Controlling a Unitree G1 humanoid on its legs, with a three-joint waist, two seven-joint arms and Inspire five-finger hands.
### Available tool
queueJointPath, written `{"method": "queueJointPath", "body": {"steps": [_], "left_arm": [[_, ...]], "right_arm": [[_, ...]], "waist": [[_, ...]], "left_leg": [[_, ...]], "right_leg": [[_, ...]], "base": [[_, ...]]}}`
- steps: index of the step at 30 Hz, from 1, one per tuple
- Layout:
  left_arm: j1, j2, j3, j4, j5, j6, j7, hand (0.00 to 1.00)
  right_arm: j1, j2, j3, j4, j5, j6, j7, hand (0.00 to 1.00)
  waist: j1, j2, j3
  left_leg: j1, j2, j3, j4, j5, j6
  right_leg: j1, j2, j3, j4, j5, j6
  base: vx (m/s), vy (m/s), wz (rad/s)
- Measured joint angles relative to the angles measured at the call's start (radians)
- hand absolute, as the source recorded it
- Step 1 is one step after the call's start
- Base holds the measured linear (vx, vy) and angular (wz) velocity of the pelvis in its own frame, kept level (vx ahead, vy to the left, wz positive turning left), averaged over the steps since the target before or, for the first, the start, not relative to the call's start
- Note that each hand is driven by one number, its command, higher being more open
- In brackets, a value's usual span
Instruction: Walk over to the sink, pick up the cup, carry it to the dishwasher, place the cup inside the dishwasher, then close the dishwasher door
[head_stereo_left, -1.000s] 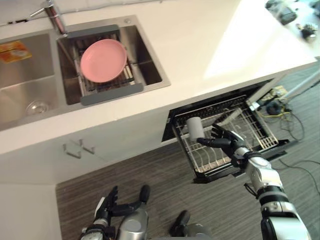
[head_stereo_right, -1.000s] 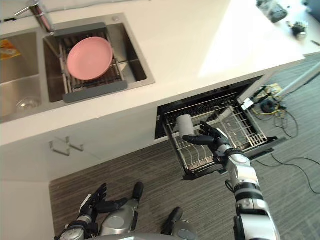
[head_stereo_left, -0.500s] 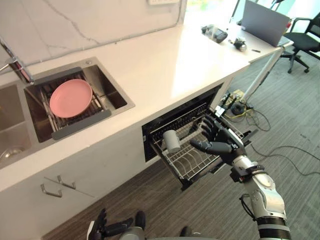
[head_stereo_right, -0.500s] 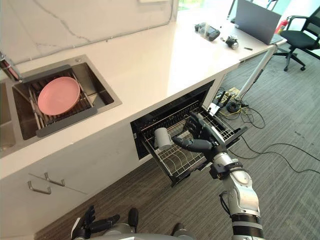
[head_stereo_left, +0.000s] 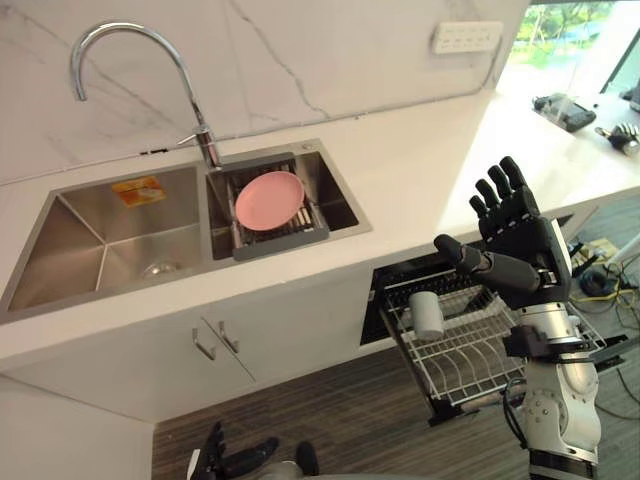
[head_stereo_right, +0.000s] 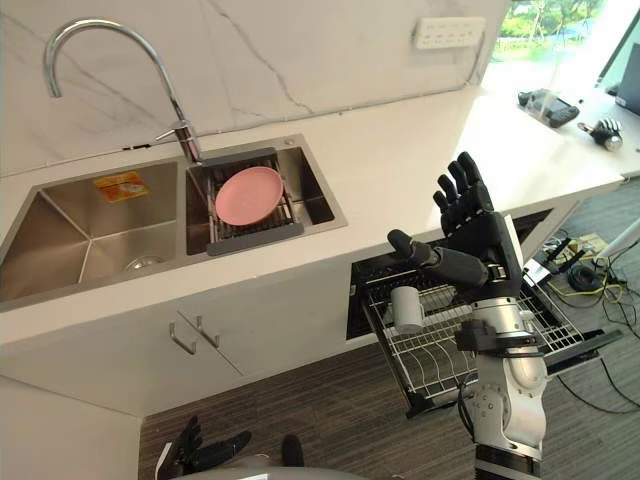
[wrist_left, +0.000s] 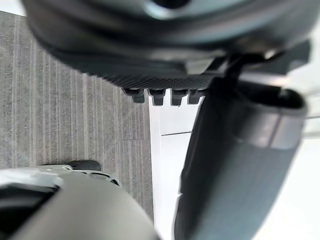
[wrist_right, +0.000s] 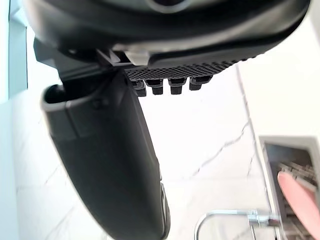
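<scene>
The grey cup (head_stereo_left: 427, 313) lies on its side at the front left of the wire rack (head_stereo_left: 480, 352) of the pulled-out dishwasher (head_stereo_right: 372, 285), under the white counter. My right hand (head_stereo_left: 520, 245) is raised well above the rack, above counter height. It is open, with straight spread fingers (head_stereo_right: 458, 190), the thumb (wrist_right: 110, 165) sticking out, and nothing in it. It is clear of the cup. My left hand (head_stereo_left: 225, 462) hangs low but well above the floor, open and empty, fingers relaxed.
A double steel sink (head_stereo_left: 95, 245) sits left of the dishwasher, with a tall curved faucet (head_stereo_left: 120, 45). A pink plate (head_stereo_left: 269, 199) rests on a drain rack in its right basin. Cabinet handles (head_stereo_left: 215, 340) show below. Cables (head_stereo_right: 585, 285) lie on the floor at right.
The camera has swung up and towards the sink. My right hand has lifted from just beside the cup to above the rack. The cup stays in the rack.
</scene>
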Motion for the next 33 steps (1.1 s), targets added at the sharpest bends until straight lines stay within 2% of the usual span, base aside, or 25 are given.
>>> {"method": "queueJointPath", "body": {"steps": [1, 2, 4, 6, 7, 10, 11, 13, 18, 21, 23, 29, 30, 33], "left_arm": [[-0.012, 0.013, -0.015, 0.005, 0.015, 0.006, 0.002, 1.00], [-0.033, 0.029, -0.039, 0.017, 0.034, 0.010, -0.001, 1.00], [-0.054, 0.046, -0.059, 0.033, 0.065, 0.007, -0.005, 1.00], [-0.059, 0.055, -0.061, 0.057, 0.092, 0.008, -0.004, 1.00], [-0.056, 0.060, -0.061, 0.064, 0.103, 0.008, -0.003, 1.00], [-0.047, 0.061, -0.055, 0.084, 0.107, 0.008, 0.001, 1.00], [-0.045, 0.059, -0.054, 0.089, 0.107, 0.009, 0.001, 1.00], [-0.031, 0.042, -0.018, 0.094, 0.108, 0.008, 0.001, 1.00], [-0.031, 0.038, -0.016, 0.075, 0.129, 0.008, 0.002, 1.00], [-0.046, 0.036, -0.016, 0.073, 0.124, 0.009, 0.011, 1.00], [-0.055, 0.027, -0.015, 0.073, 0.092, 0.017, 0.016, 1.00], [-0.058, 0.007, 0.011, 0.073, 0.084, 0.017, 0.029, 1.00], [-0.058, 0.006, 0.012, 0.073, 0.084, 0.016, 0.031, 1.00], [-0.066, -0.005, 0.024, 0.073, 0.086, 0.000, 0.050, 1.00]], "right_arm": [[0.005, 0.009, 0.000, -0.004, 0.000, -0.001, -0.007, 1.00], [0.027, 0.010, -0.003, -0.033, -0.001, -0.003, -0.031, 1.00], [0.077, 0.009, -0.019, -0.101, -0.002, -0.011, -0.054, 1.00], [0.088, 0.009, -0.026, -0.147, -0.001, -0.014, -0.045, 1.00], [0.088, 0.007, -0.035, -0.161, 0.003, -0.020, -0.039, 1.00], [0.077, 0.005, -0.044, -0.167, 0.036, -0.020, -0.032, 1.00], [0.077, 0.006, -0.048, -0.167, 0.037, -0.019, -0.032, 1.00], [0.091, 0.033, -0.056, -0.169, 0.039, -0.015, -0.047, 1.00], [0.147, 0.095, -0.005, -0.210, 0.026, -0.014, -0.047, 1.00], [0.160, 0.095, 0.024, -0.242, 0.026, -0.014, -0.040, 1.00], [0.171, 0.099, 0.026, -0.277, 0.026, -0.014, -0.035, 1.00], [0.199, 0.103, 0.048, -0.297, 0.026, -0.021, -0.015, 1.00], [0.198, 0.103, 0.048, -0.297, 0.026, -0.021, -0.014, 1.00], [0.193, 0.097, 0.047, -0.299, 0.026, -0.024, 0.007, 1.00]], "waist": [[-0.021, -0.002, 0.001], [-0.038, -0.008, -0.003], [-0.038, -0.020, -0.010], [-0.041, -0.036, -0.018], [-0.048, -0.046, -0.018], [-0.047, -0.046, -0.025], [-0.048, -0.044, -0.026], [-0.059, -0.039, -0.034], [-0.059, -0.033, -0.049], [-0.056, -0.031, -0.050], [-0.046, -0.019, -0.055], [-0.038, -0.007, -0.049], [-0.037, -0.003, -0.045], [-0.031, 0.004, -0.037]], "left_leg": [[-0.006, 0.004, -0.045, 0.002, 0.004, 0.004], [-0.010, 0.004, -0.099, -0.001, 0.009, 0.005], [-0.002, -0.014, -0.146, -0.014, 0.013, 0.000], [0.013, -0.040, -0.173, -0.023, 0.020, -0.005], [0.025, -0.056, -0.183, -0.030, 0.019, -0.004], [0.015, -0.047, -0.150, -0.036, -0.006, -0.011], [0.013, -0.040, -0.135, -0.037, -0.009, -0.014], [0.027, -0.010, -0.040, -0.036, -0.016, -0.030], [0.041, 0.010, -0.015, -0.031, -0.017, -0.032], [0.041, 0.017, -0.015, -0.036, -0.021, -0.034], [0.043, 0.017, -0.011, -0.036, -0.039, -0.033], [0.052, 0.024, 0.033, -0.016, -0.041, -0.036], [0.047, 0.024, 0.031, 0.001, -0.048, -0.036], [-0.047, 0.042, 0.030, 0.217, -0.155, -0.042]], "right_leg": [[-0.013, 0.071, 0.097, -0.034, -0.049, 0.033], [-0.019, 0.160, 0.220, -0.115, -0.096, 0.050], [-0.032, 0.225, 0.323, -0.197, -0.107, 0.058], [-0.050, 0.229, 0.346, -0.237, -0.079, 0.043], [-0.048, 0.221, 0.339, -0.264, -0.033, 0.041], [0.002, 0.236, 0.344, -0.399, -0.031, 0.050], [0.007, 0.242, 0.347, -0.420, -0.022, 0.054], [0.027, 0.253, 0.350, -0.448, -0.012, 0.055], [0.024, 0.274, 0.367, -0.443, 0.020, 0.060], [0.023, 0.280, 0.370, -0.439, 0.038, 0.062], [0.025, 0.280, 0.374, -0.441, 0.049, 0.061], [0.061, 0.276, 0.376, -0.474, 0.056, 0.059], [0.067, 0.276, 0.376, -0.479, 0.055, 0.059], [0.091, 0.276, 0.357, -0.502, 0.011, 0.043]], "base": [[0.11, 0.001, 1.18], [0.12, -0.015, 1.19], [0.14, -0.039, 1.01], [0.16, -0.065, 0.62], [0.15, -0.095, 0.34], [0.12, -0.099, -0.09], [0.11, -0.120, -0.29], [0.13, -0.109, -0.21], [0.09, -0.018, -0.12], [-0.01, 0.014, -0.02], [-0.08, 0.037, -0.07], [-0.05, 0.011, 0.02], [-0.04, -0.022, 0.09], [-0.03, -0.077, 0.09]]}}
